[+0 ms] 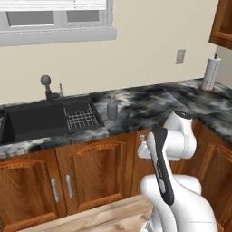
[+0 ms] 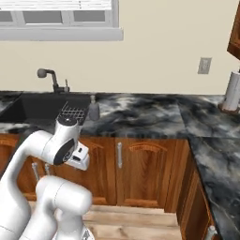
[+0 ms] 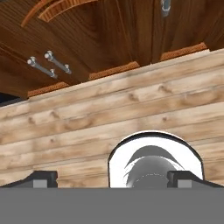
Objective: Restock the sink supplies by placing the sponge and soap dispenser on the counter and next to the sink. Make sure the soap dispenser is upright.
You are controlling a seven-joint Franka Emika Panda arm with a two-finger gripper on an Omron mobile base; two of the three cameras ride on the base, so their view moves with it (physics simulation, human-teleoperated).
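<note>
Nearest the camera, the pincer (image 3: 112,179) hangs low in front of the brown cabinets (image 3: 100,39), pointing down at the pale plank floor (image 3: 131,113); its two dark fingertips (image 3: 41,178) stand wide apart with nothing between them, so it is released. From the left base view the arm's hand (image 1: 144,149) sits below the bench (image 1: 149,106) edge, against the cabinet doors. Up and to the left of the pincer lies the sink (image 1: 36,120), with a wire grid (image 1: 80,118) in its right part and the faucet (image 1: 46,86) behind it. Just right of the sink, above the pincer, the soap dispenser (image 1: 112,108) stands upright on the bench. Far to the right, well apart from the pincer, a white paper-towel roll (image 1: 210,72) stands near the wall.
</note>
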